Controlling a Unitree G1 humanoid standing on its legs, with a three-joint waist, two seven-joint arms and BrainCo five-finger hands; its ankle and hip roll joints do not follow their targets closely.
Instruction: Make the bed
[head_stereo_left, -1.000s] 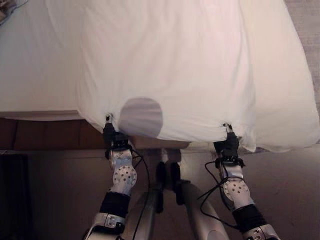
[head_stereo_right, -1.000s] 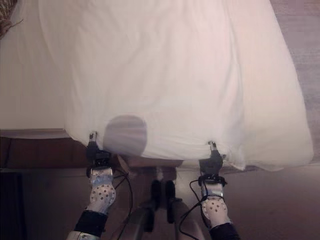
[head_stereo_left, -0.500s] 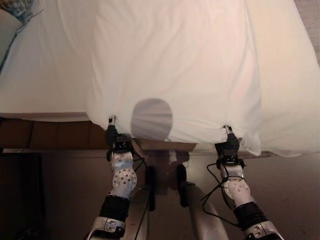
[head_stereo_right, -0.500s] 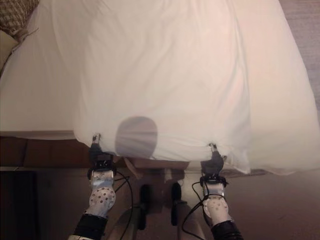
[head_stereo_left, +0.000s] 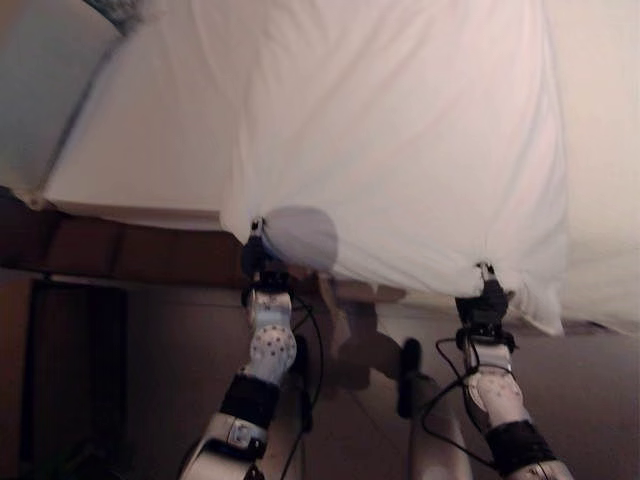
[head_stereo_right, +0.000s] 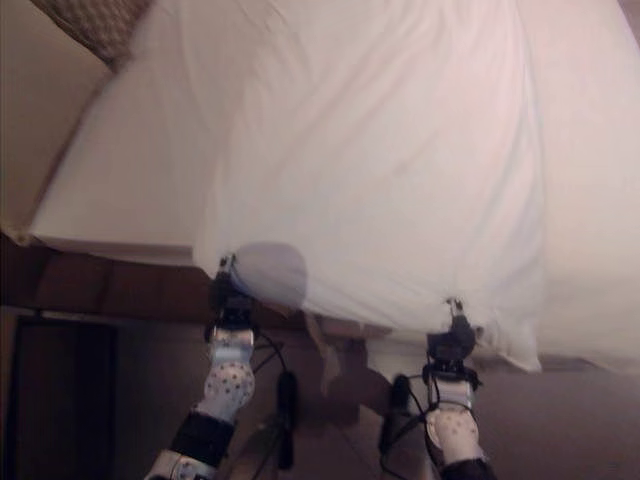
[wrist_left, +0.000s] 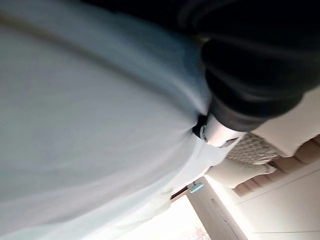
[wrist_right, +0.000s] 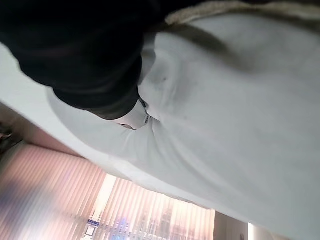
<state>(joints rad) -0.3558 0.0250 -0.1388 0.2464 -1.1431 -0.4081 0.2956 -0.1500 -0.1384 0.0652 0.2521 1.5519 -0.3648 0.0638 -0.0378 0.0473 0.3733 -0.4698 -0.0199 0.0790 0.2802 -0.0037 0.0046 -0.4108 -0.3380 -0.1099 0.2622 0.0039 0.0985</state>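
The whole picture has shifted since half a second ago, so the camera has moved; the bed (head_stereo_left: 130, 170) now sits at a slant, with more of its near left corner and the patterned pillow (head_stereo_right: 95, 25) at its far left in sight; both grips on the sheet are unchanged.

No writing or label can be read.

The white sheet (head_stereo_left: 400, 140) lies over the bed, its long axis running from the near edge away toward the far end; its near hem hangs over the near edge of the bed.

The left robot hand (head_stereo_left: 256, 258) pinches the near hem of the sheet at its left corner; its wrist view shows cloth gathered at the fingers.

The right robot hand (head_stereo_left: 487, 298) pinches the same hem further right, near the right corner; cloth puckers there too.
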